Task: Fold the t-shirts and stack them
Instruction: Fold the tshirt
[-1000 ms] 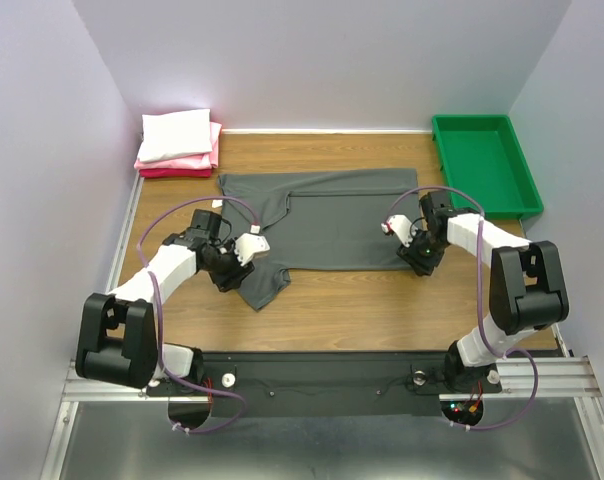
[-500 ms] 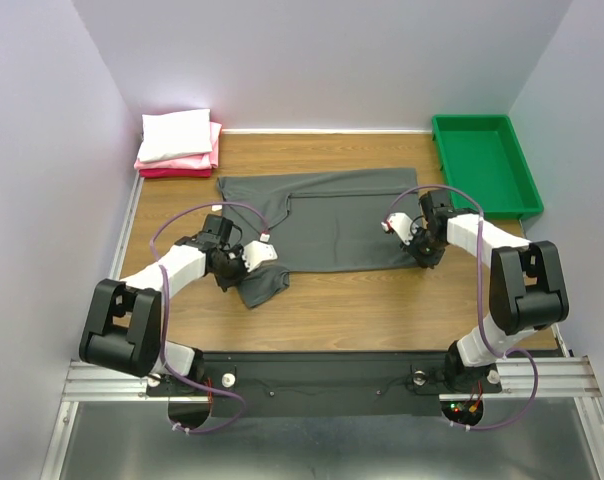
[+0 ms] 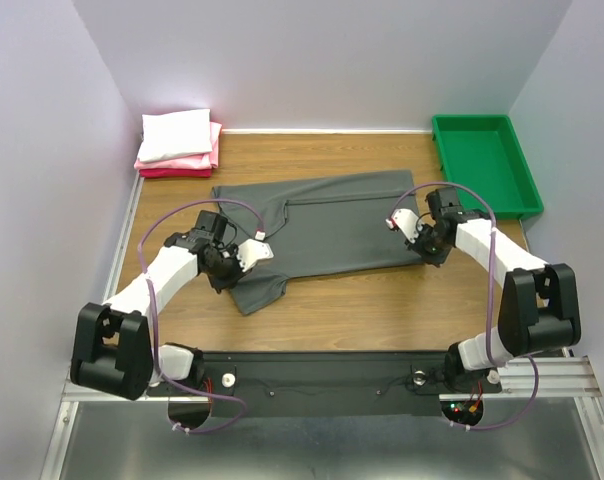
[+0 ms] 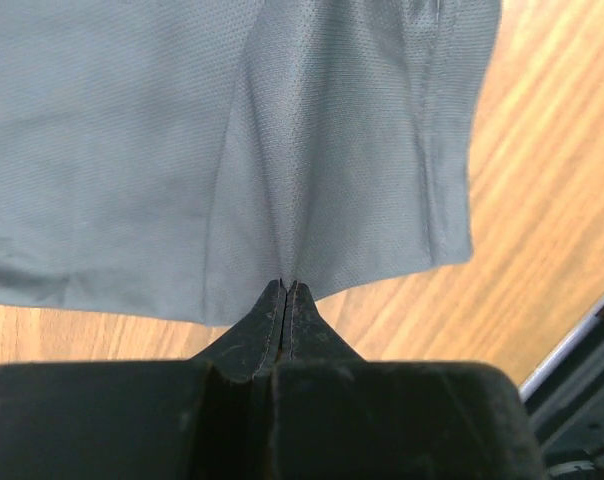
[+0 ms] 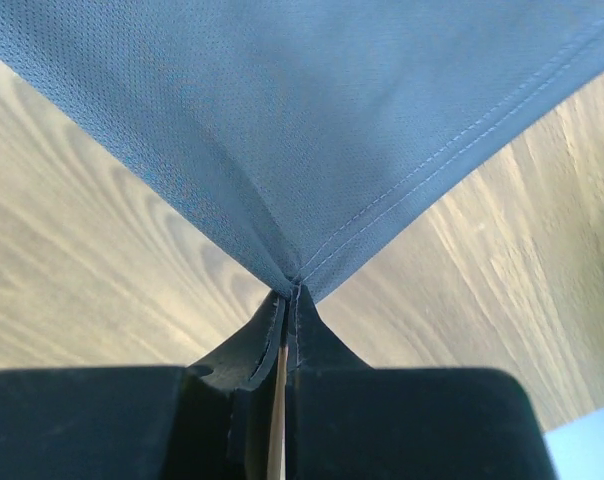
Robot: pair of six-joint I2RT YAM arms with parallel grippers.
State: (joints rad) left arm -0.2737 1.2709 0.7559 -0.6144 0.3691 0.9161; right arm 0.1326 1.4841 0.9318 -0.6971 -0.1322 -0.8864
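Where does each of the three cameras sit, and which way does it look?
Top external: above, behind the arm bases, looking down at the table; both arms show.
Left wrist: on the left arm, looking along the left pincer, shut on the grey t-shirt.
Right wrist: likewise along the right pincer, shut on a hemmed corner.
Shared: all show that t-shirt on the table.

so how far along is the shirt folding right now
Done: a white and pink folded stack sits in the far left corner. In hand: the grey t-shirt lies mostly spread out, with the left gripper and right gripper each shut on its near edge. Left: folding it, then placing it on the stack.
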